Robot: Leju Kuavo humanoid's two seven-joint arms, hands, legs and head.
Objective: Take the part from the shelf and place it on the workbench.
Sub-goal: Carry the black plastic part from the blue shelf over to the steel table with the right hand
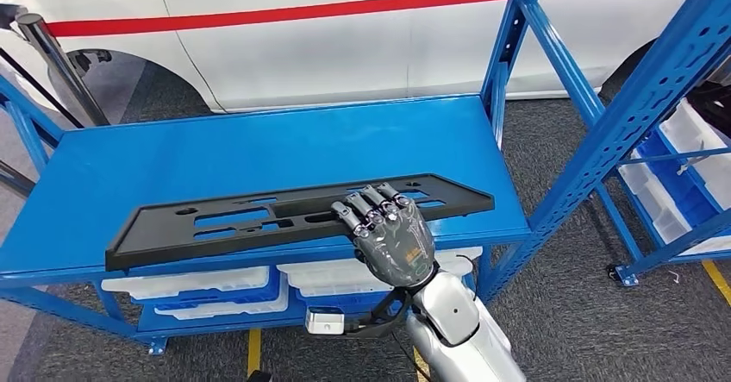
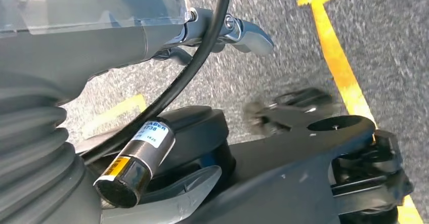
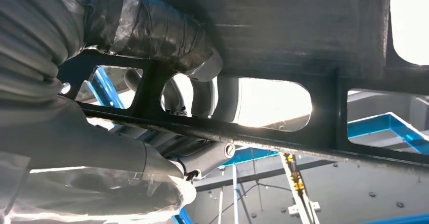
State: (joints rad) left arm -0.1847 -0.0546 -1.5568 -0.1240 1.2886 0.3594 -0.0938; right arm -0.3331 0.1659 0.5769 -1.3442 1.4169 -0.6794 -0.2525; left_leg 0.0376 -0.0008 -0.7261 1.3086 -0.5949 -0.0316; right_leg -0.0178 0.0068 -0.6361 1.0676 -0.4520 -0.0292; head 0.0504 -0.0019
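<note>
- A long black plastic part with slotted cut-outs is held lengthwise above the front edge of a blue shelf; its near edge juts slightly past the shelf lip.
- The robot's right hand grips the part toward its right end, fingers curled over the top face and palm against the front edge.
- From the right wrist camera, the same part is seen from underneath, and the thick grey thumb presses against its underside while darker fingers show through a cut-out, so the hand clamps the part between thumb and fingers.
- The left hand hangs beside the robot's body above grey carpeted floor marked with yellow lines; its fingers are largely hidden behind the wrist cover, but they are spread open.
- White bins in blue trays sit on the lower level beneath the shelf.
- A white car with a red stripe stands just behind the shelf.
- To the right, a blue upright rack frame rises beside the shelf, with more white and blue bins stored behind it.
</note>
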